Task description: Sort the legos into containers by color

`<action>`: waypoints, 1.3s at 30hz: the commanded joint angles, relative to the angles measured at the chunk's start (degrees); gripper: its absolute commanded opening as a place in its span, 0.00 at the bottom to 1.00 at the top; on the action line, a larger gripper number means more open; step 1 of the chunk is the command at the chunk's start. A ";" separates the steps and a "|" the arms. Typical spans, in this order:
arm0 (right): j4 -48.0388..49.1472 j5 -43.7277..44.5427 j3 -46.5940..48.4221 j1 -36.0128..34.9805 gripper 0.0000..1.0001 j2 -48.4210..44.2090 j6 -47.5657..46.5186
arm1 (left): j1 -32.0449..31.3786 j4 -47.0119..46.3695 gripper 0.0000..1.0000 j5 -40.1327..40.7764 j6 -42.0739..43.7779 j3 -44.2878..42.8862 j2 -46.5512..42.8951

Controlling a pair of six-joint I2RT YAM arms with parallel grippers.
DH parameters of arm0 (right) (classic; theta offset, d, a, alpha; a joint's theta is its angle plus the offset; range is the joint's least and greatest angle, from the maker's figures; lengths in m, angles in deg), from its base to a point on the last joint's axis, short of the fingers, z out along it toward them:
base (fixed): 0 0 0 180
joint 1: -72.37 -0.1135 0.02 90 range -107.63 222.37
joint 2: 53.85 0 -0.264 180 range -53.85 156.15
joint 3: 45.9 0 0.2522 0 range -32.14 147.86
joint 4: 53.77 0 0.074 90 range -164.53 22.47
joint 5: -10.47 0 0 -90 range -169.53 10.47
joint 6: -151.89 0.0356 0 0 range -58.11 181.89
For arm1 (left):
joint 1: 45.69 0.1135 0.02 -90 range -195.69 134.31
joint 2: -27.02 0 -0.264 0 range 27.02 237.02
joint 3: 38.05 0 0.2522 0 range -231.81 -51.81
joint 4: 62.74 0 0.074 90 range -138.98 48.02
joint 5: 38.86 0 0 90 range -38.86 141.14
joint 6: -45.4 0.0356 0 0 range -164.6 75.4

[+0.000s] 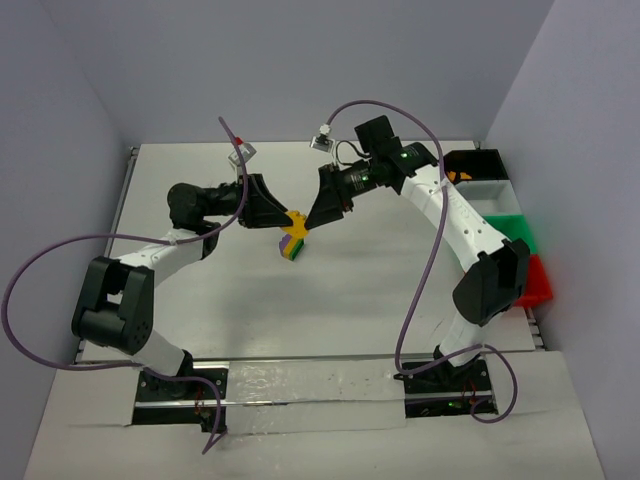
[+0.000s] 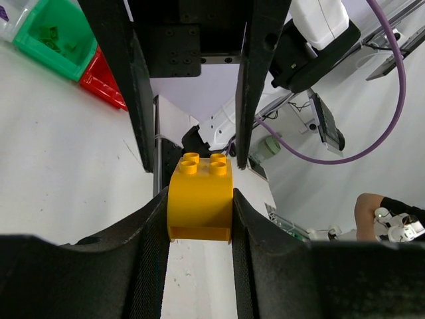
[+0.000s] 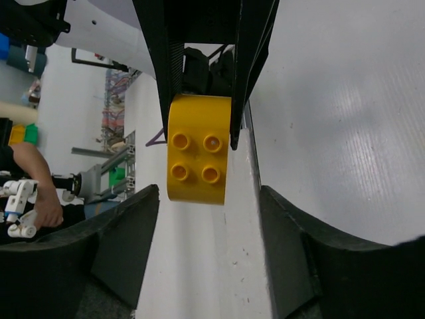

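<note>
My left gripper [image 1: 288, 218] is shut on a yellow lego brick [image 1: 297, 219] and holds it above the table. In the left wrist view the brick [image 2: 199, 199] sits clamped between both fingers [image 2: 143, 252]. My right gripper [image 1: 314, 220] faces it, open, its tips just short of the brick. In the right wrist view the brick [image 3: 197, 149] hangs studs-on ahead of my spread fingers [image 3: 126, 239]. A stacked purple-yellow-green block [image 1: 291, 246] lies on the table right below the two grippers. The containers stand at the right edge: black [image 1: 470, 163], white [image 1: 492, 193], green [image 1: 512, 228], red [image 1: 538, 280].
The bins also show in the left wrist view, the green [image 2: 56, 33] holding small green pieces and the red [image 2: 103, 80] beside it. Purple cables loop over both arms. Grey walls close in the table on the left, back and right.
</note>
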 commanded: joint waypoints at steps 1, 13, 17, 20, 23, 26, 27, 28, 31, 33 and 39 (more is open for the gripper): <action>1.70 2.25 3.73 -1.33 0.65 0.96 0.76 | -0.31 -0.07 0.00 1.06 4.36 -0.72 -2.28; -0.68 5.76 5.86 -4.46 0.48 1.88 -2.19 | -0.35 4.23 0.00 1.90 7.09 -0.76 -2.96; -0.94 6.47 5.68 -4.73 0.18 1.74 -2.73 | -0.31 8.84 0.08 2.47 9.93 -1.08 -3.62; -1.90 8.82 5.07 -4.64 0.00 0.61 -4.30 | 0.13 19.66 0.86 4.56 18.64 -2.38 -5.54; -2.35 11.89 3.49 -4.02 0.00 -1.15 -5.70 | 2.06 33.51 0.99 8.34 28.74 -4.41 -7.82; -4.59 19.67 0.95 -1.24 0.00 -3.43 -8.76 | 5.38 59.38 0.99 15.59 45.88 -14.90 -7.32; -5.83 24.09 -0.09 1.61 0.00 -3.95 -11.61 | 6.95 73.02 0.99 20.10 55.94 -19.75 -6.19; -5.86 25.97 -0.71 3.70 0.00 -4.30 -11.68 | 6.99 78.15 0.99 20.22 59.73 -19.87 -5.99; -7.08 32.79 -2.02 12.72 0.00 -4.56 -14.34 | 8.10 85.07 0.99 42.66 68.74 -22.81 -7.99; -7.22 40.65 -0.76 19.73 0.00 -2.71 -14.88 | 8.39 85.87 0.99 50.83 72.09 -23.47 -8.72; -3.00 55.14 7.93 34.25 0.00 6.35 -9.29 | 8.83 87.66 0.99 62.19 72.73 -26.48 -7.24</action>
